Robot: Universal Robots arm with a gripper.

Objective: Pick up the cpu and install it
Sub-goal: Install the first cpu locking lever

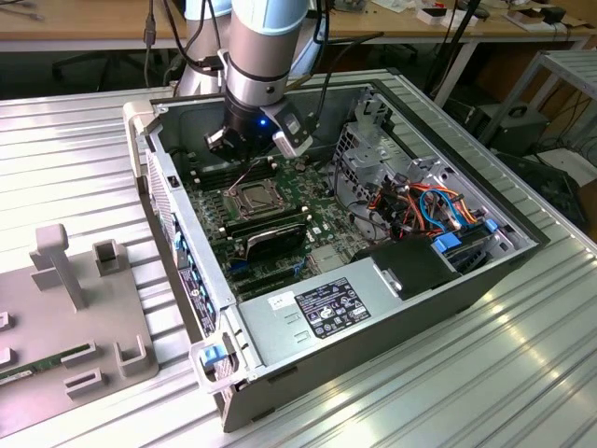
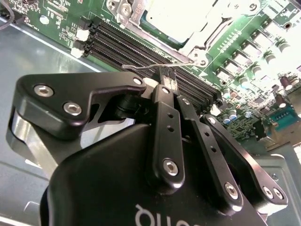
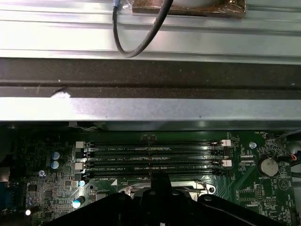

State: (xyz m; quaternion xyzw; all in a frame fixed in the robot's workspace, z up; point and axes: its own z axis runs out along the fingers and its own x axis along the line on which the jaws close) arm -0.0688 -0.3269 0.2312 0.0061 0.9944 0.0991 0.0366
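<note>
The open computer case (image 1: 177, 219) lies on its side with the motherboard (image 1: 312, 210) facing up, and the arm hangs over the socket (image 1: 253, 197), just beside the memory slots (image 3: 155, 155). The cpu (image 2: 175, 18) lies in that socket, its pale metal top showing inside the metal frame, so the step in hand looks to be latching rather than carrying. To do it well, I judge, any push should follow the arc of the thin wire lever (image 2: 141, 66), slow and even, so the wire does not slip off the tips or scrape the slots next to it, and the chip should sit flat before force goes on the frame. The gripper (image 2: 165, 75) has its fingers drawn together to a narrow point right at the lever's wire; whether they pinch it or merely press against it I cannot tell
</note>
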